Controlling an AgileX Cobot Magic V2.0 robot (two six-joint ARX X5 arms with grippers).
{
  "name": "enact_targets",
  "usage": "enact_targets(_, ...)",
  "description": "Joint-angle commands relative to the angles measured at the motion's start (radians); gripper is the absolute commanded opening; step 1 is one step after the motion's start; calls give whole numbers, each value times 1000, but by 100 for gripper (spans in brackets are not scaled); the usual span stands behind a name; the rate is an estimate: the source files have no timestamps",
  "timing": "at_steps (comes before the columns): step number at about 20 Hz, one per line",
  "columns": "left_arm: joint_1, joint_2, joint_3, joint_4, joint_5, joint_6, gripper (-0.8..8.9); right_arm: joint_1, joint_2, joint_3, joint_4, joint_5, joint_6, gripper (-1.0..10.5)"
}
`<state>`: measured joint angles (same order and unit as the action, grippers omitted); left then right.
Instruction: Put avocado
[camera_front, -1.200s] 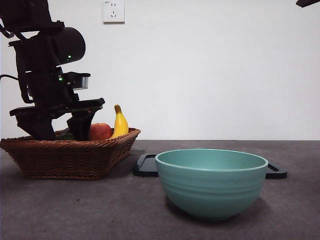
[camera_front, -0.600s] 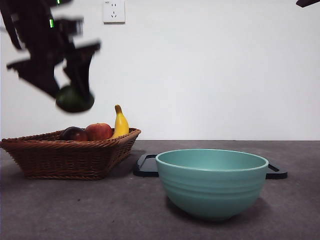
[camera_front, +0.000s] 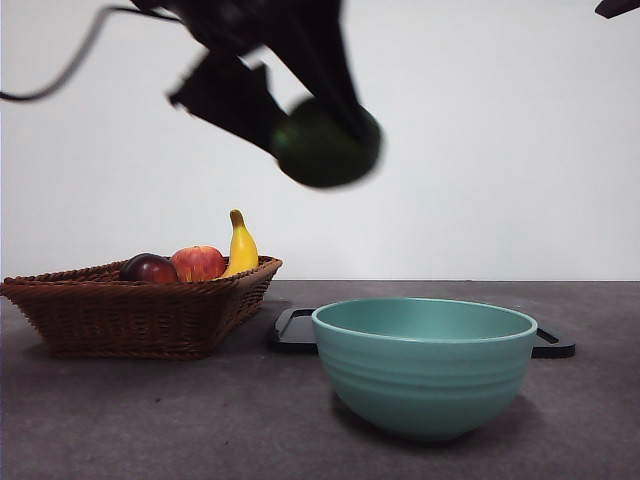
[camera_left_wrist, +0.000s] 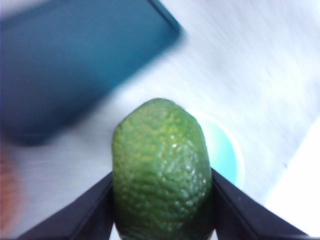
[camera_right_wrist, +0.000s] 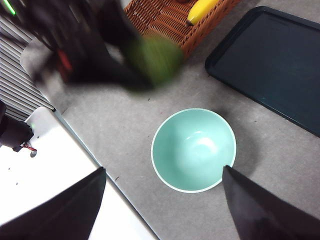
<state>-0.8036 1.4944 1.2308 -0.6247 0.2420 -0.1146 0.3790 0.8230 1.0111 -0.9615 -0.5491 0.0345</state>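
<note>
Left gripper (camera_front: 325, 140): clamped on the avocado (camera_front: 327, 142), one black jaw on each side of the fruit, seen close in the left wrist view (camera_left_wrist: 161, 175); carried high in the air, between the basket (camera_front: 140, 310) and the bowl (camera_front: 424, 365), clear of both
Right gripper (camera_right_wrist: 162, 200): jaws spread wide, holding nothing, waiting above the table with the bowl (camera_right_wrist: 193, 150) beneath it
Basket contents: banana (camera_front: 239, 246), red apple (camera_front: 199, 263), dark red-purple fruit (camera_front: 150, 268)
Tray (camera_front: 295, 332): dark, flat, behind the bowl; nothing visible on it
Progress, judged: pick-up done, fruit out of the basket and in transit; placing not yet done. Destination unstated in the task; the bowl, empty in the right wrist view, seems the likely target, the tray the alternative. Left to do: bring the fruit over it, lower, release
</note>
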Motion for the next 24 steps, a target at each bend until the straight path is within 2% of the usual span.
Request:
enact_targets(1,-50,72,19,39,2,15,207,4,5,19,3,0,11,374)
enact_targets(8,-137,253,19,122,-73,49,207,4,5,19,2,0,11,374)
enact_targets(17,-164,326,19,140,-115,108,220,4,5,19,2,0,11,374)
enact_targets(21,-166,326,19,144,-116,112,344,4,5,19,2,0,11,374)
enact_targets(24,-167,326,19,144,-115,111,343,4,5,19,2,0,11,374)
